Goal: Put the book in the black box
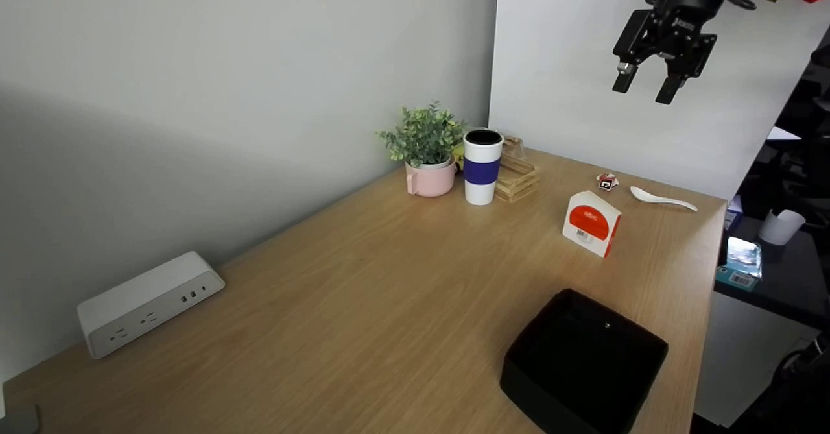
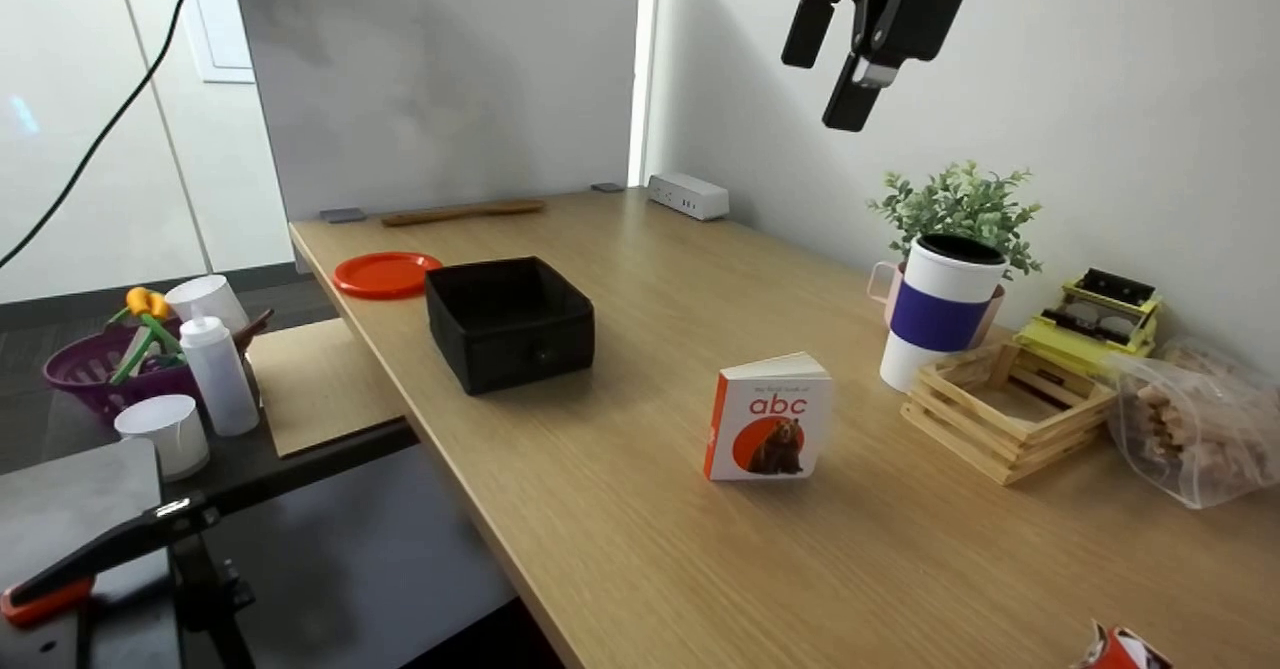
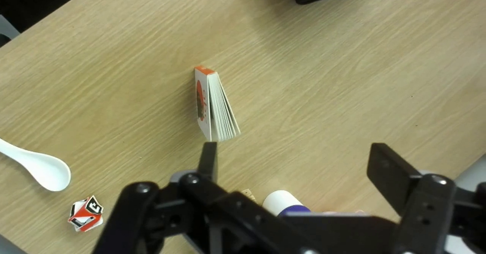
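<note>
Clearly, we see the book (image 2: 770, 424) standing upright on the table (image 1: 363, 304), well apart from the gripper (image 1: 644, 87), which hangs higher up with its jaws spread wide. In the wrist view we find the book beyond the left fingertip (image 3: 209, 157), roughly in line with it rather than centred on the gap. In an exterior view its red-orange spine (image 2: 716, 427) faces left, toward the table's edge, while the front cover faces near. From the wrist, we see it run from far to near, spine at the far end, pages fanned slightly apart at the near end. The cover looks nearly square, so we cannot name a long axis across it. It is white, with a red-orange disc, a brown bear and the 3 letters "abc"; the pages look thick. The black box (image 2: 510, 354), left of and beyond the book in an exterior view and apart from it, is low, square, open-topped and matte, with rounded corners. We also note the table's pale wood grain, a slatted wooden crate (image 2: 955, 427) and a smooth white spoon (image 3: 41, 168).
</note>
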